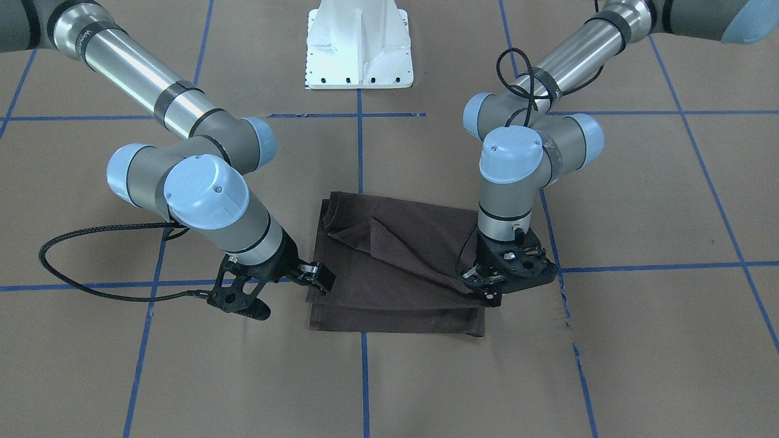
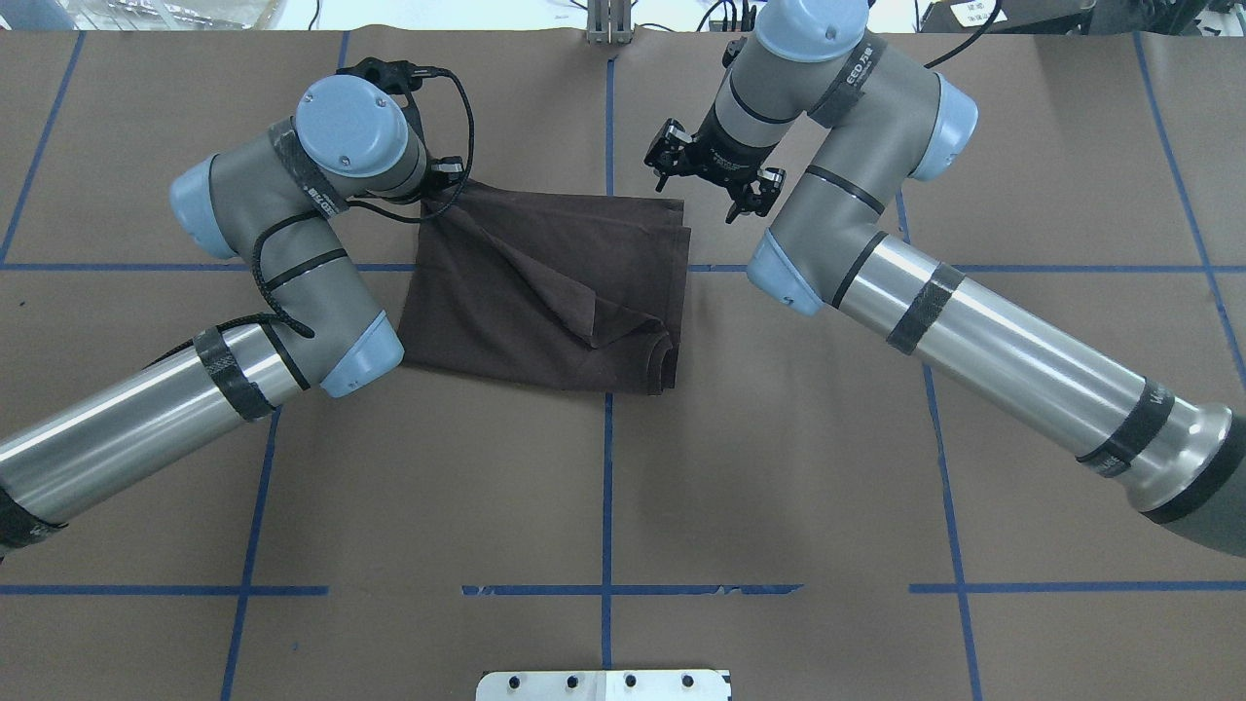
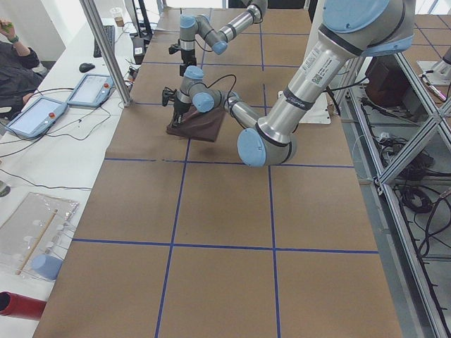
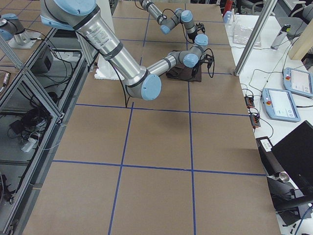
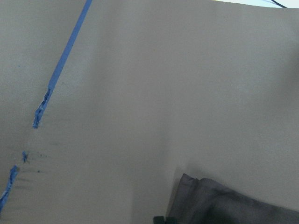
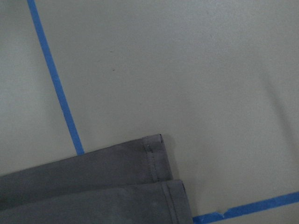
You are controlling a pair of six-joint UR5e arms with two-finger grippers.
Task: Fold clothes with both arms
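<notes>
The dark brown shirt [image 1: 395, 292] lies folded into a rough rectangle in the middle of the table [image 2: 779, 438]. My left gripper [image 1: 487, 291] is shut on its far left corner [image 2: 458, 190] and holds it slightly raised, so a diagonal ridge runs across the cloth [image 2: 565, 292]. My right gripper [image 2: 703, 190] stands open just off the shirt's far right corner with nothing between its fingers [image 1: 322, 281]. The right wrist view shows a hemmed shirt corner [image 6: 117, 186] flat on the table. In the left wrist view only a scrap of cloth [image 5: 224, 205] shows.
The white pedestal base [image 1: 359, 48] sits at the robot's side of the table. Blue tape lines [image 2: 607, 487] grid the brown surface. A side bench holds tablets [image 3: 39, 113], and a person's arm [image 3: 14, 49] shows at its far end.
</notes>
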